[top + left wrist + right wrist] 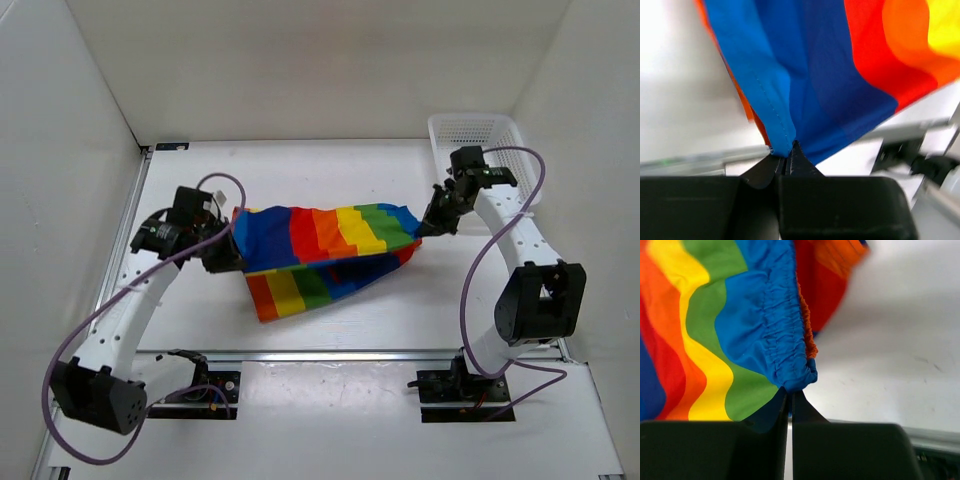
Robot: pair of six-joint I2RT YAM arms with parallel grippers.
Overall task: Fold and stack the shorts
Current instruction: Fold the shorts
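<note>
The rainbow-striped shorts (325,245) hang stretched between my two grippers above the middle of the table, the lower part trailing toward the front left. My left gripper (232,250) is shut on the blue end of the shorts; the left wrist view shows its closed tips (788,154) pinching a blue hem (775,110). My right gripper (428,226) is shut on the other end; the right wrist view shows its tips (790,395) clamped on the gathered blue waistband (782,335).
A white mesh basket (480,135) stands at the back right corner, just behind my right arm. White walls close the table at the back and both sides. A metal rail (340,355) runs along the front edge.
</note>
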